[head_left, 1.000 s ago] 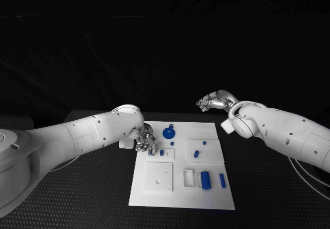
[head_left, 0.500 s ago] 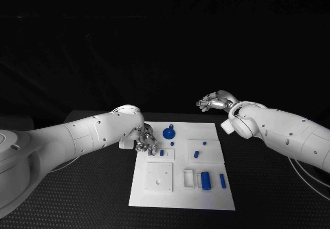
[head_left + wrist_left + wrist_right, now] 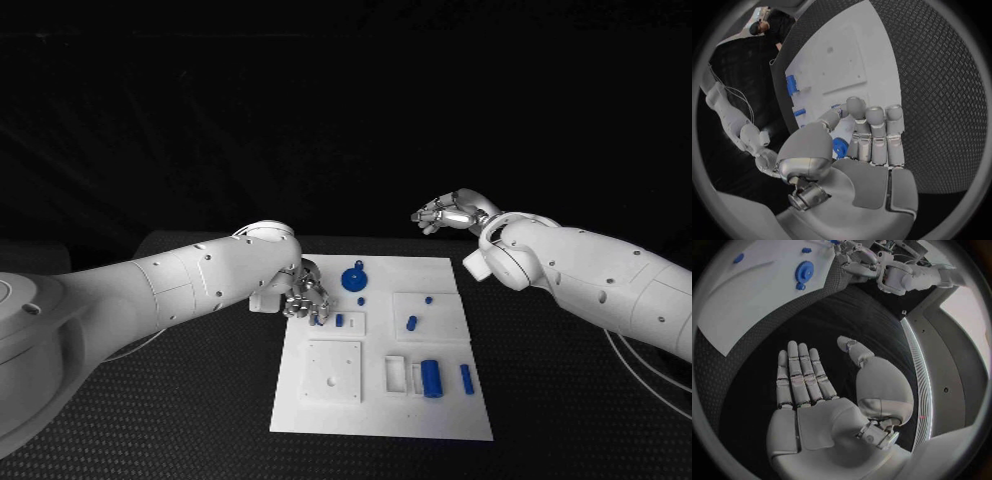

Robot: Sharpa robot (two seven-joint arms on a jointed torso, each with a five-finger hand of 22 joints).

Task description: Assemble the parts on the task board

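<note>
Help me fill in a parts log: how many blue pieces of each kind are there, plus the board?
Gear: 1
Large cylinder: 1
Small pieces: 7, one partly hidden at the left hand
Board: 1
Total: 10

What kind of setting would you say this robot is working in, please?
Probably a robotics lab test bench: a white task board with small blue parts lies on a black table, between the left hand and right hand.
</note>
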